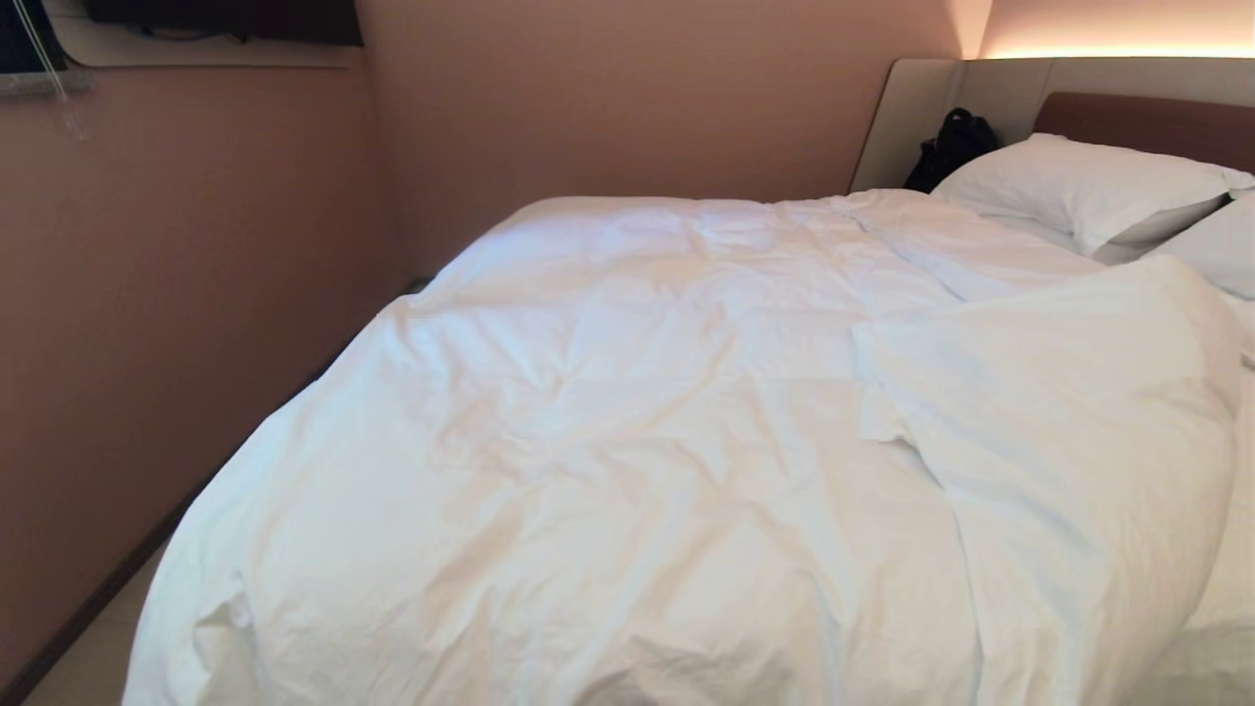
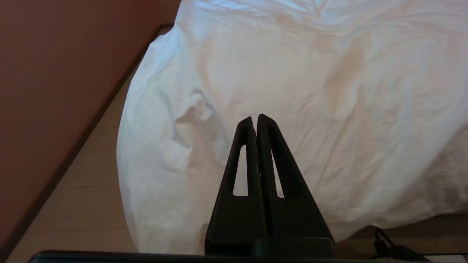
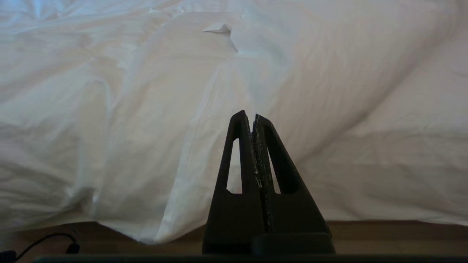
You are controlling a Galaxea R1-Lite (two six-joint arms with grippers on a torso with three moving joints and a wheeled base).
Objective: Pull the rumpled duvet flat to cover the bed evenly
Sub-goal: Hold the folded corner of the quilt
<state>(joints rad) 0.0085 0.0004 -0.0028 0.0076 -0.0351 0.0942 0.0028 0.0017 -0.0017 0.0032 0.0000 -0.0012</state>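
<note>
The white duvet [image 1: 627, 422] lies wrinkled over the bed [image 1: 1221, 608], and on the right a big flap of it [image 1: 1069, 431] is folded back over itself. Neither arm shows in the head view. My left gripper [image 2: 255, 117] is shut and empty, held off the duvet's hanging corner [image 2: 161, 146] near the wall. My right gripper [image 3: 248, 115] is shut too, with nothing in it, facing the duvet's draped side [image 3: 182, 153] above the floor.
Two white pillows [image 1: 1079, 191] lie at the brown headboard [image 1: 1147, 123] at the far right, with a black bag [image 1: 949, 147] beside them. A pink wall [image 1: 176, 294] runs close along the bed's left side, leaving a narrow floor strip [image 2: 84, 190]. A black cable [image 3: 44, 243] lies on the floor.
</note>
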